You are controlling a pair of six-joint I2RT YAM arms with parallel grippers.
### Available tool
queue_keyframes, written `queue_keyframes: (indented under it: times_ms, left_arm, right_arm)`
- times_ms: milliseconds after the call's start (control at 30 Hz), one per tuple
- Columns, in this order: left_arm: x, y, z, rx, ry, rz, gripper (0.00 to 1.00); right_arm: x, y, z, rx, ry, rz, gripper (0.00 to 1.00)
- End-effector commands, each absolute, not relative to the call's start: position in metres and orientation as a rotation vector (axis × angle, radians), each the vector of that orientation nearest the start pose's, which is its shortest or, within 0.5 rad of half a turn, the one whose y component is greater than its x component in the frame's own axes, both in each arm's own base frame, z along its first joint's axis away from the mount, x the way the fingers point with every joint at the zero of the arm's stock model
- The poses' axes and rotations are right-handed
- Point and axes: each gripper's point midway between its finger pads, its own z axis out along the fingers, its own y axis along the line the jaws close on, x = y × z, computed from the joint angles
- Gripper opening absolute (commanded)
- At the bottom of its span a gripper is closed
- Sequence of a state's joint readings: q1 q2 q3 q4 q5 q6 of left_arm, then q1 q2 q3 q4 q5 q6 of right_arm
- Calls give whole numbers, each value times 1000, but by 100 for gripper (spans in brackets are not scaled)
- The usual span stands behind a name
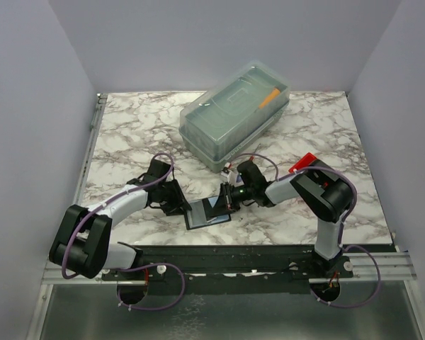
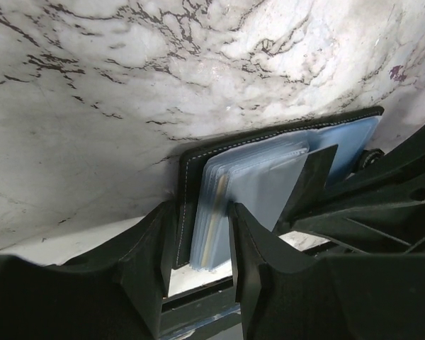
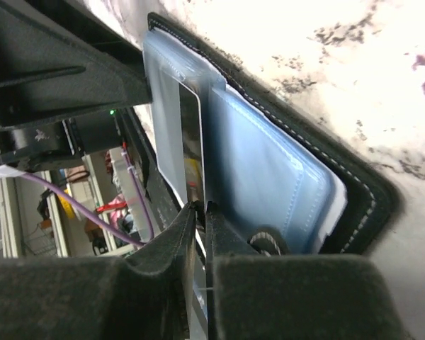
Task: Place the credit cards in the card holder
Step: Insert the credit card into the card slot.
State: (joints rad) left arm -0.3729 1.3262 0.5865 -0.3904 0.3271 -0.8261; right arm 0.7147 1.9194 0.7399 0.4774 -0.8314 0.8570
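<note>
Because the dark card [image 3: 191, 142] is pinched edge-on between the fingers of the right tool [image 3: 200, 209], the direction of the push is what matters now. The card holder [image 1: 209, 214] lies open on the marble surface [image 1: 142, 127], between the two arms and just in front of their bases. From the right wrist, the holder is directly ahead of the right tool. The card points straight out from the fingertips, with its long axis along the line of the fingers. Its front part stands between two of the clear sleeves [image 3: 269, 177]; how deep it sits in a pocket I cannot tell. In the top view the holder is to the left of the right tool, toward the other arm. The left tool [image 2: 198, 212] comes from the opposite side and is clamped over the edge of the holder, one finger outside the black cover and the other against the stack of sleeves. Both tools are at the holder, but only the right one carries a card. In my judgement the next move is a straight slide along the long axis of the card, toward the left tool. A small tilt could make the card catch on a sleeve edge.
</note>
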Motion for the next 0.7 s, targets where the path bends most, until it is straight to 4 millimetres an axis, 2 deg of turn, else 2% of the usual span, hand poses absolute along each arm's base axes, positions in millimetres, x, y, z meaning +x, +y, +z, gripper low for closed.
queue_keyframes:
  times_ms: [0,233,333,400,567,667]
  left_arm:
    - [202,-169,30,-535,2795,-762,40]
    - [201,-169,30,-545,2793,-756,42]
    - [202,-169,32,-562,2786,-759,68]
    - [201,-170,36,-585,2772,-781,76]
    - [204,-167,53,-632,2724,-781,75]
    - [207,-157,55,-670,2701,-715,64]
  right_arm:
    - [195,353,21,-268,2636,1461,16]
    - [201,331,34,-238,2692,1213,35]
    - [201,331,38,-262,2682,1214,38]
    - [202,334,36,-273,2685,1215,38]
    - [208,344,34,-292,2676,1221,38]
    - [209,347,31,-298,2682,1213,37]
